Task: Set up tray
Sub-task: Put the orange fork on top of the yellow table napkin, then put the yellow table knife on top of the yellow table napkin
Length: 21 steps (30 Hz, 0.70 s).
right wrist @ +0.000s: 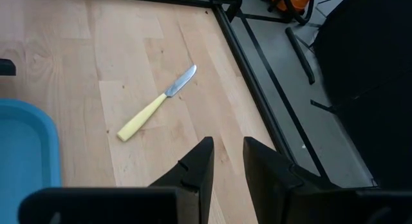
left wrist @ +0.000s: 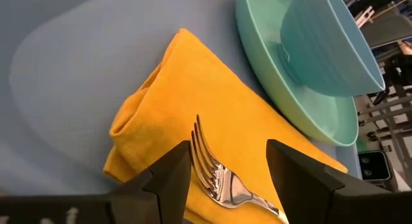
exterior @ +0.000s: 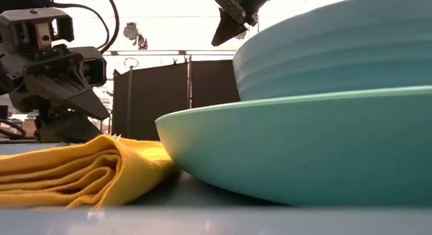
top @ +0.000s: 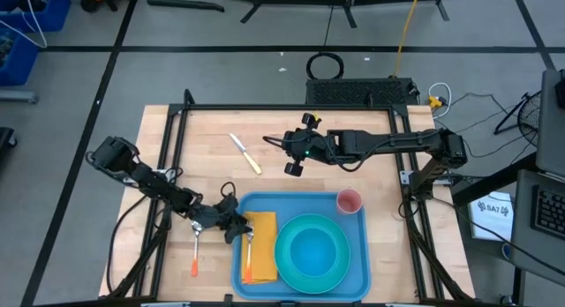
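Note:
The blue tray [top: 357, 254] lies at the table's near edge. On it sit a turquoise plate [top: 287, 247] with a bowl [top: 313, 250], a pink cup [top: 350, 201] and a folded yellow-orange napkin [top: 263, 229]. A fork [left wrist: 212, 176] with an orange handle lies on the napkin [left wrist: 193, 89]. My left gripper [left wrist: 228, 153] is low over the tray's left edge, open, its fingers either side of the fork's head and apart from it as far as shows. My right gripper [right wrist: 226, 147] hovers over the table's middle, open by a narrow gap, beside a yellow-handled knife [right wrist: 154, 107].
An orange-handled spoon [top: 195, 250] lies on the wood left of the tray. The knife [top: 246, 153] lies on bare wood beyond the tray's far left corner. A dark frame borders the table. A black mat [top: 357, 91] sits at the far edge.

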### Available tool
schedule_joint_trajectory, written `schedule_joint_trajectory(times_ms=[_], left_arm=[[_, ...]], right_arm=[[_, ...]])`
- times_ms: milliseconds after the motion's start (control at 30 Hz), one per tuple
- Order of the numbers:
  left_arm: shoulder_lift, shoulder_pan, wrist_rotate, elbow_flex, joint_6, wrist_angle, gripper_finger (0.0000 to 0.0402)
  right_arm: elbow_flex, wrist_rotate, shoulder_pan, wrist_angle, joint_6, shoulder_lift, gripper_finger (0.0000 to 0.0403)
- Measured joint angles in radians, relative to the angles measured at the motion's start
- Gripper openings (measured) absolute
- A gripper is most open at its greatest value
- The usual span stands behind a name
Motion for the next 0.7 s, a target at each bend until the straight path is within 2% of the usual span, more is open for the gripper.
schedule_joint_trajectory(times_ms=[367,600,700], left_arm=[[-0.010,0.039,0.015,0.002,-0.006,-0.119,0.0207],[-0.093,0.060,0.035,-0.006,0.031,-0.113,0.0207],[-0.156,0.060,0.033,-0.004,0.030,-0.160,0.0207]], right_arm=[[0.000,-0.001,0.000,0.000,0.000,0.000,0.0075],[0.000,-0.028,0.000,-0.001,0.000,0.000,0.0075],[0.000,-0.029,0.000,-0.001,0.000,0.000,0.0075]])
